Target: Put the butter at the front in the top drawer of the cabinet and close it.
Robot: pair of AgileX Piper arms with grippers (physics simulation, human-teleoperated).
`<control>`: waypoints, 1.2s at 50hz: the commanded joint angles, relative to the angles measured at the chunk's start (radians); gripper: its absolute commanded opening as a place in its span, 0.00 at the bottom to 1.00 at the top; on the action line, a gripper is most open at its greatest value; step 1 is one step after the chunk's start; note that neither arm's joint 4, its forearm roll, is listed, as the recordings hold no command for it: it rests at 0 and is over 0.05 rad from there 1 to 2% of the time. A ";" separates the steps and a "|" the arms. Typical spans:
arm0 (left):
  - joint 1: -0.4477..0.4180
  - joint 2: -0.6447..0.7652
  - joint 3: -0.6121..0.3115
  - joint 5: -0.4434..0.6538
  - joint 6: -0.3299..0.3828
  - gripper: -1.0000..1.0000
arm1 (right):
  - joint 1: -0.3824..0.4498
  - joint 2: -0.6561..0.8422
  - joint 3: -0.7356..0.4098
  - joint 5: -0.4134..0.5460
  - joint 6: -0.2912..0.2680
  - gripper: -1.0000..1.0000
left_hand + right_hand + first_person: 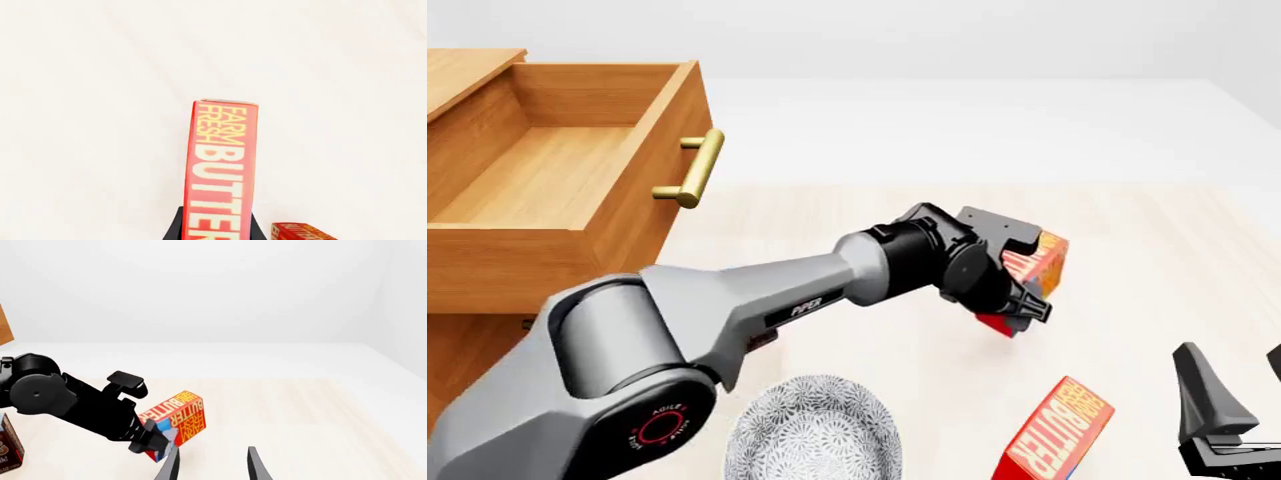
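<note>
Cabinet (pixel 507 330) cut off at left and bottom edges; lower drawer out of sight. Plate (pixel 814 430) and second carton (pixel 1052 435) clipped below. Right gripper (pixel 1228 420) partly out of frame. Pudding box (pixel 8 447) mostly cropped.

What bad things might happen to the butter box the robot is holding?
The left gripper pinches only one end of the butter box, so it might slip or twist out while carried. The open drawer sits higher, off to the left; the box could bump its front wall. A second butter box stands close by.
</note>
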 commanded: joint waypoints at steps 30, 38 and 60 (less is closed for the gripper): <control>0.006 -0.324 0.127 0.104 0.007 0.00 | 0.000 -0.011 0.002 0.009 0.001 1.00; 0.035 -0.345 0.076 0.192 0.056 0.00 | 0.000 -0.011 0.002 0.009 0.001 1.00; 0.129 -0.388 -0.027 0.347 0.173 0.00 | 0.000 -0.011 0.002 0.009 0.000 1.00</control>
